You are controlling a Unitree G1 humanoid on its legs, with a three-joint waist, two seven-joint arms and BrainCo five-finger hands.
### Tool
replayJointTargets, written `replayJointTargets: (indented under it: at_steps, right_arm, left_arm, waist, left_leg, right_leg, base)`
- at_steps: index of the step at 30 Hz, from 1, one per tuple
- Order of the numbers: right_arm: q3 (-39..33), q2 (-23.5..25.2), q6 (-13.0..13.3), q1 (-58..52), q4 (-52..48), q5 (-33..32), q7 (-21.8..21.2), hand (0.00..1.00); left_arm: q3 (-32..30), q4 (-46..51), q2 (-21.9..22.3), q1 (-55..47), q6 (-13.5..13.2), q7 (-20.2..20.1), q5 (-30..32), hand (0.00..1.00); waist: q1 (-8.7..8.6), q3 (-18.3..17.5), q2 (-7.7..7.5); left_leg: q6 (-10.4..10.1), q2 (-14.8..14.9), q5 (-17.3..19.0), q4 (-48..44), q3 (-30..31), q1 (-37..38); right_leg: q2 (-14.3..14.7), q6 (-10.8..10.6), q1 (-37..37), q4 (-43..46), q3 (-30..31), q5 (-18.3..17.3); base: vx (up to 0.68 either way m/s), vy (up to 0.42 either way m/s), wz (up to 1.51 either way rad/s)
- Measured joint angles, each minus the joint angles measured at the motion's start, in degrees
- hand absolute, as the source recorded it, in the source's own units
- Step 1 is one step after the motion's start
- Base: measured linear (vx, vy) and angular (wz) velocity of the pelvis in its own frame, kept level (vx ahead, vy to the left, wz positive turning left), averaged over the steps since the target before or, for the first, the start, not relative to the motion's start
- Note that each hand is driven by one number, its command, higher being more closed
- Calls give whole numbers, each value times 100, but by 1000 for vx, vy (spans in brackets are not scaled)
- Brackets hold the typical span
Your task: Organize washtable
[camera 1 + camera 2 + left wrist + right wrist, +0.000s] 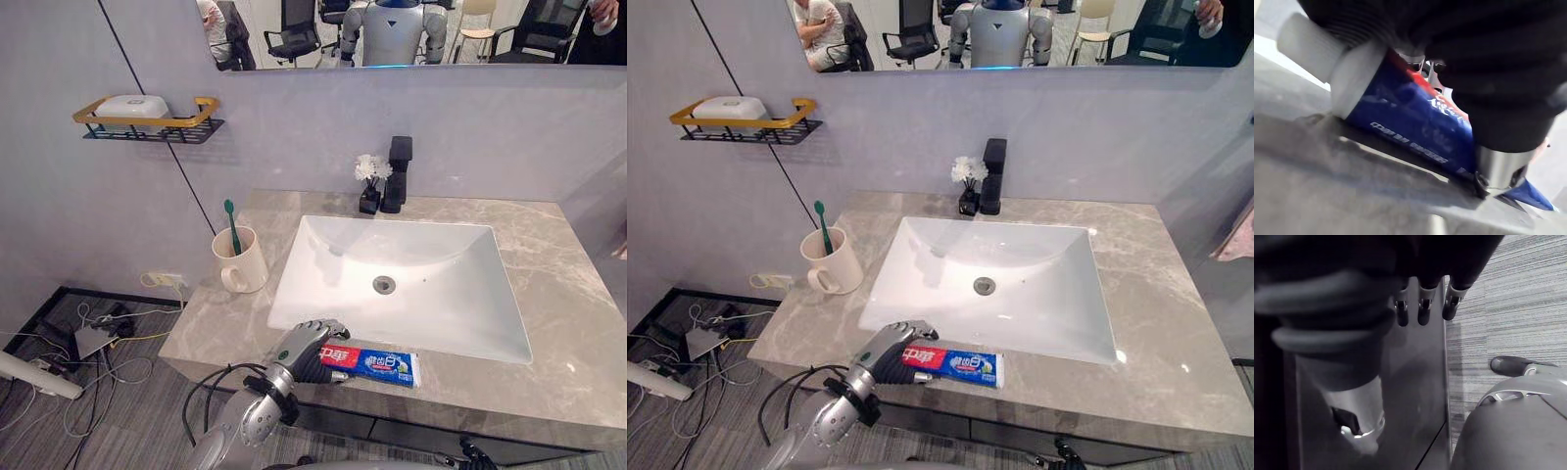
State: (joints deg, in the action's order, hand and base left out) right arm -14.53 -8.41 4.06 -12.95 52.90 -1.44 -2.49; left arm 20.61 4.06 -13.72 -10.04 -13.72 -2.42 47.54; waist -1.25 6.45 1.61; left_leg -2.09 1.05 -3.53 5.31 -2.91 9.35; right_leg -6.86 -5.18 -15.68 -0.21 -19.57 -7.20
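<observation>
A red and blue toothpaste tube (382, 364) lies flat on the grey stone countertop (578, 343), along its front edge below the sink. My left hand (309, 343) rests on the tube's red, capped end, with its fingers curled over it. Up close, the tube (1400, 117) and its white cap show under the hand, still on the stone. A cream mug (245, 264) holding a green toothbrush (231, 225) stands at the counter's left. My right hand (1423, 311) hangs low beside the dark cabinet front, fingers straight and holding nothing.
The white rectangular sink (441, 323) takes up the middle of the counter. A black faucet (397, 174) and a small pot of white flowers (370, 181) stand behind it. A gold-railed wall shelf (147, 122) with a white soap box (132, 106) hangs upper left.
</observation>
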Motion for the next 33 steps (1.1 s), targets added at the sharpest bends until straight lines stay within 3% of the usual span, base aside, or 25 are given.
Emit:
replayJointTargets:
  at_steps: [6, 18, 29, 33]
  right_arm:
    - [-2, 1, -4, 12, -39, -10, 3, 0]
    - [-47, 36, 8, -96, -241, -177, 112, 0]
    - [-762, 193, 64, -520, -553, -646, 261, 0]
    - [-1201, 261, 54, -699, -1261, -764, 278, 0]
  left_arm:
    - [-93, 47, 3, 19, -3, 18, -34, 100]
    - [-126, 61, -48, -16, 42, 163, -151, 100]
    - [-357, 120, 144, -12, 227, 458, -431, 100]
    - [-532, 368, 241, -12, 333, 517, -484, 100]
  waist:
    - [-97, -7, 4]
    - [-102, -17, 20]
    - [-228, -33, -7]
    - [-282, -58, -13]
  left_leg:
    - [-27, 14, 70, 0, -107, 40]
    - [-54, 104, 170, -1, -402, 109]
    - [-70, 141, 253, -38, -696, 115]
    - [-62, 166, 364, -162, -875, 22]
  right_leg:
    - [39, 0, 0, -22, 97, 1]
    - [63, 33, 79, -40, 399, 23]
    - [73, 11, 197, -68, 678, 90]
    - [75, 5, 341, -49, 862, 120]
  base:
    - [16, -14, -10]
    - [-16, -4, -13]
    - [-12, 2, -15]
    - [-24, 10, -21]
